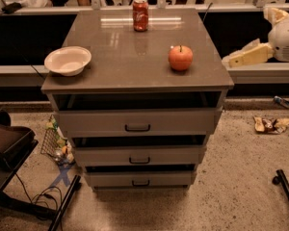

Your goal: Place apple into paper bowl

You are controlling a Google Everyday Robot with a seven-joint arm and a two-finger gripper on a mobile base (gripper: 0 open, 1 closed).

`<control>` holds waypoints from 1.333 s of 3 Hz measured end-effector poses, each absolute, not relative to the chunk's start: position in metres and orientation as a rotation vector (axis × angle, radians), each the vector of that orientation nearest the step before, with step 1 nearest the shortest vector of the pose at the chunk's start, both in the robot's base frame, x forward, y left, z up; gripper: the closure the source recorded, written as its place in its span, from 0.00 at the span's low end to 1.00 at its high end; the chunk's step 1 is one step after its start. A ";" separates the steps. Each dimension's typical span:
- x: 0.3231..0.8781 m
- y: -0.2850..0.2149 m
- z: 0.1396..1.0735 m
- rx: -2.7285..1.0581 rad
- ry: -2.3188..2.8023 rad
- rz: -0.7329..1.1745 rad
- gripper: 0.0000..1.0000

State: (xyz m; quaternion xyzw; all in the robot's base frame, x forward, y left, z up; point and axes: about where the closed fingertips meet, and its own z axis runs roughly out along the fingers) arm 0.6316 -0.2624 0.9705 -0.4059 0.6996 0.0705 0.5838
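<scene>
The orange-red apple (180,58) with a short dark stem stands on the right side of the grey-brown cabinet top (135,66). The off-white paper bowl (68,60) sits empty at the left edge of the same top. My cream-coloured gripper (231,61) hangs in the air just off the cabinet's right edge. It points left toward the apple, higher than it and apart from it. The arm's bulky wrist (285,38) is behind it at the right edge of the view.
A red soda can (140,14) stands at the back middle of the top. The cabinet has three drawers (137,127), each slightly ajar. A dark chair (7,143) and cables are at the lower left. Litter (269,124) lies on the floor at right.
</scene>
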 end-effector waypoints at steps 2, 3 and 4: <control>0.649 -0.257 0.974 -0.901 1.603 0.171 0.00; 0.674 -0.239 0.954 -0.882 1.618 0.261 0.00; 0.710 -0.215 0.931 -0.839 1.621 0.365 0.00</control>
